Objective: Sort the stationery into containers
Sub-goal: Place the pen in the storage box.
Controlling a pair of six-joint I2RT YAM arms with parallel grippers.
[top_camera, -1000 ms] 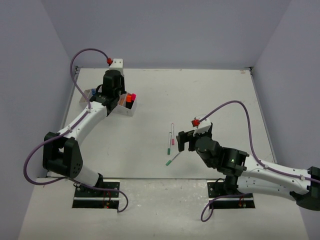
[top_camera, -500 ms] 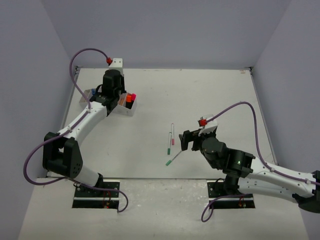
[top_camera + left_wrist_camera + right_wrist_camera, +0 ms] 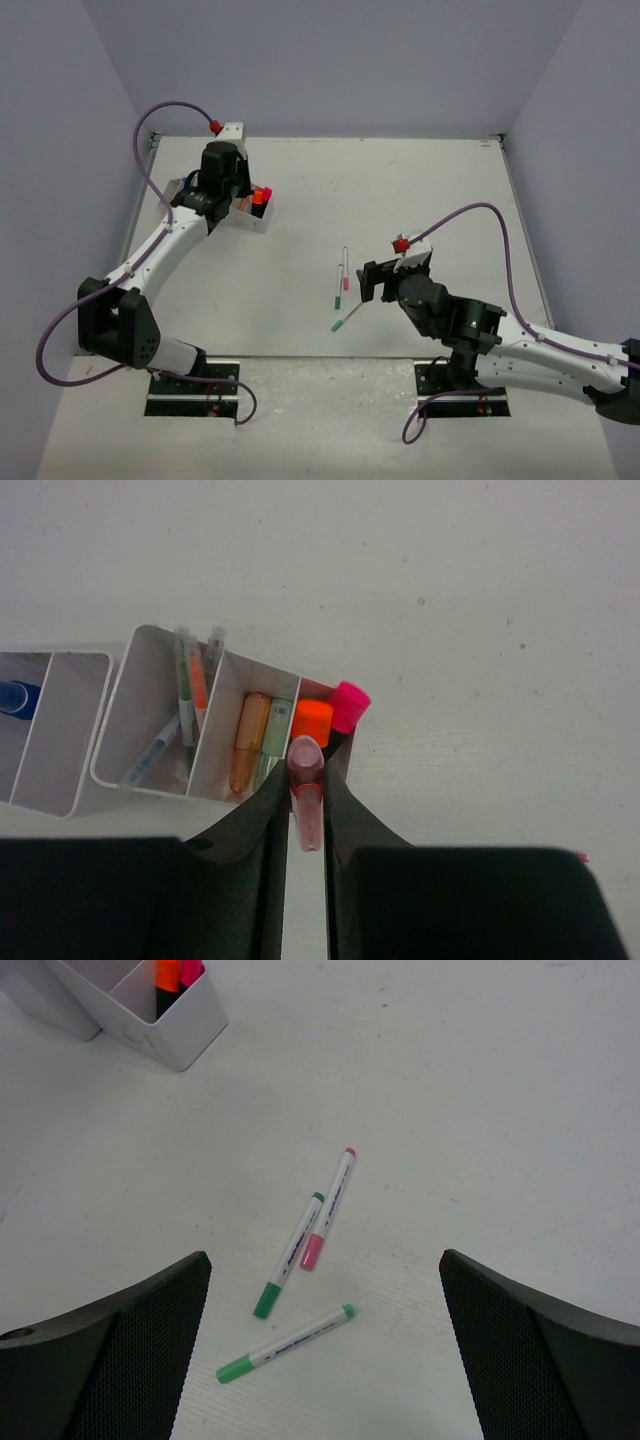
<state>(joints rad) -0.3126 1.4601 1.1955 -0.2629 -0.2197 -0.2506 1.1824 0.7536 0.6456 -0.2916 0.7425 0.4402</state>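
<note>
- My right gripper (image 3: 322, 1255) hangs over the near middle of the table (image 3: 520, 1080), jaws spread wide and holding nothing.
- Below it lie three thin white pens. The green-capped pen (image 3: 285, 1343) closest to me lies alone, slanted.
- Just past it, a second green-capped pen (image 3: 290, 1255) and a pink-capped pen (image 3: 328, 1205) lie side by side, so close that I cannot tell whether they touch.
- Well beyond, at the far left, my left gripper (image 3: 306, 772) is pinching a pink highlighter (image 3: 306, 805) between its fingers, cap pointing away from the wrist.
- The highlighter's cap sits at the near wall of the white organiser (image 3: 185, 1030); I cannot tell whether it is inside or only above it.
- In the end compartment right in front stand an orange marker (image 3: 312, 718) and a pink marker (image 3: 350, 702), upright; beside them lie an orange highlighter (image 3: 248, 742) and a pale green highlighter (image 3: 272, 745).
- The next compartment holds several thin pens (image 3: 187, 685), leaning.
- Farthest left, a blue-capped bottle (image 3: 15, 695) shows in a separate section.
</note>
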